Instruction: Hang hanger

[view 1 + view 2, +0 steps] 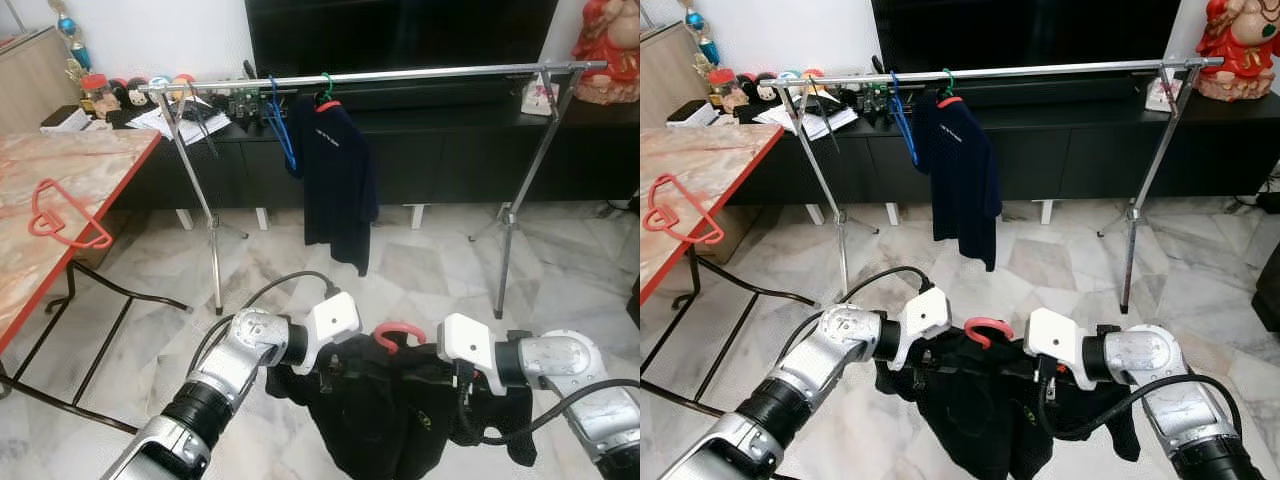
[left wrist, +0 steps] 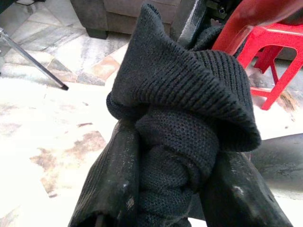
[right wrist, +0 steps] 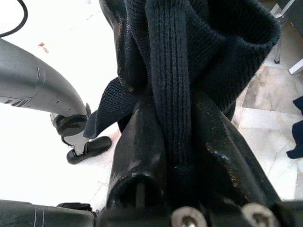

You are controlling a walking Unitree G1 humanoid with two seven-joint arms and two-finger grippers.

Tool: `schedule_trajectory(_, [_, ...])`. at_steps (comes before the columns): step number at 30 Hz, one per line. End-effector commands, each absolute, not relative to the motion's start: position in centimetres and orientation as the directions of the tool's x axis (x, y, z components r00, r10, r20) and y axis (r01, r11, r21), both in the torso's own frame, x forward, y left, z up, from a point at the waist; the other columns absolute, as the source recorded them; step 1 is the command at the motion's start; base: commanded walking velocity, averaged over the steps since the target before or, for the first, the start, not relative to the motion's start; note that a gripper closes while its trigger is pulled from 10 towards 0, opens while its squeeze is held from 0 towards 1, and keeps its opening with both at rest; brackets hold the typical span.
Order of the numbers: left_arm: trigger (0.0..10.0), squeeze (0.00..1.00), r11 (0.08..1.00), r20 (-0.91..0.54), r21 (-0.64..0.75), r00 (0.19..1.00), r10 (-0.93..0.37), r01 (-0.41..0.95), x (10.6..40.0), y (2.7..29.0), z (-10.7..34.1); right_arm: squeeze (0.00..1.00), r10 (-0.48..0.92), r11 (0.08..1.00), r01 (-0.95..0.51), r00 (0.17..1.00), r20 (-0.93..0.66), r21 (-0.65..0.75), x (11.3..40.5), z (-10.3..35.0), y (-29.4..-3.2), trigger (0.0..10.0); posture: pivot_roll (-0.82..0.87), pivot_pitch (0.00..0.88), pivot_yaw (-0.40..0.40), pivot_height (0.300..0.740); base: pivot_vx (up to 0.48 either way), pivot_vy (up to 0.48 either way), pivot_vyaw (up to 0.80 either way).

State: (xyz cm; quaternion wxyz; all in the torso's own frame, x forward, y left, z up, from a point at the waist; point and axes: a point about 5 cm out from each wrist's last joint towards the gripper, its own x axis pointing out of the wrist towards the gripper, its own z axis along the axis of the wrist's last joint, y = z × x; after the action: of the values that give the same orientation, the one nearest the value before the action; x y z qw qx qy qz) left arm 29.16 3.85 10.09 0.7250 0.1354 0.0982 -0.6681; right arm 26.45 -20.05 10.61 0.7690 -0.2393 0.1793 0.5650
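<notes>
Both arms hold a black sweater (image 1: pixel 385 420) low over the marble floor (image 1: pixel 420 270). The left pincer (image 2: pixel 173 189) is pinching one bunched knit shoulder, the right pincer (image 3: pixel 177 156) pinching the other. Between them, the red hanger (image 1: pixel 398 334) hook pokes up from the collar. Ahead stands the rail (image 1: pixel 400 76), with a navy shirt (image 1: pixel 335 180) hanging from it.

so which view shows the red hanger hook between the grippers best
The right eye view: the red hanger hook stands clear above the black garment, between both grippers. The left eye view shows it similarly. The left wrist view catches a red blur; the right wrist view shows knit fabric.
</notes>
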Motion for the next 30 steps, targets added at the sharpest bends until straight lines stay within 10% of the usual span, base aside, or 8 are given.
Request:
schedule_trajectory(1, [0.0,0.0,0.005,-0.323,0.051,0.022,-0.946,0.999,28.1,3.1,9.6,0.0,0.816,0.245,-0.94,0.332,-0.473,-0.236,27.1,12.6,-19.2,0.0,-0.2,0.0,0.094,0.74,0.0,0.0,0.0])
schedule_trajectory(11, [0.0,0.0,-0.017,-0.306,0.053,0.0,-0.952,0.998,27.6,2.7,9.7,0.0,0.806,0.251,-0.934,0.348,-0.48,-0.255,27.6,12.2,-19.2,0.0,-0.2,0.0,0.088,0.74,0.0,0.0,0.0])
schedule_trajectory(13, [0.0,0.0,-0.018,-0.302,0.052,-0.001,-0.953,0.998,27.5,2.7,9.8,0.0,0.798,0.255,-0.929,0.359,-0.484,-0.269,27.8,12.1,-19.3,8.5,-0.2,0.0,0.088,0.74,0.0,0.0,0.0])
schedule_trajectory(16, [0.0,0.0,-0.013,-0.304,0.052,0.004,-0.953,0.999,27.6,2.7,9.7,0.0,0.79,0.257,-0.926,0.367,-0.491,-0.278,28.0,12.0,-19.3,10.0,-0.2,0.0,0.083,0.74,0.0,0.0,0.0])
schedule_trajectory(17, [0.0,0.0,-0.012,-0.304,0.051,0.004,-0.953,0.999,27.6,2.7,9.7,0.09,0.79,0.261,-0.925,0.37,-0.489,-0.278,28.0,12.0,-19.2,10.0,-0.2,0.0,0.083,0.74,0.0,0.0,0.0])
schedule_trajectory(20, [0.0,0.0,-0.007,-0.304,0.05,0.008,-0.953,0.999,27.6,2.7,9.7,1.0,0.799,0.257,-0.931,0.356,-0.485,-0.26,28.1,12.0,-19.1,10.0,-0.19,0.0,0.078,0.74,0.0,0.0,0.0])
schedule_trajectory(30, [0.0,0.0,0.032,-0.323,0.049,0.046,-0.945,0.998,27.7,3.5,9.2,1.0,0.811,0.235,-0.938,0.334,-0.481,-0.254,28.2,12.0,-18.9,10.0,-0.18,0.0,0.066,0.74,0.0,0.0,0.0])
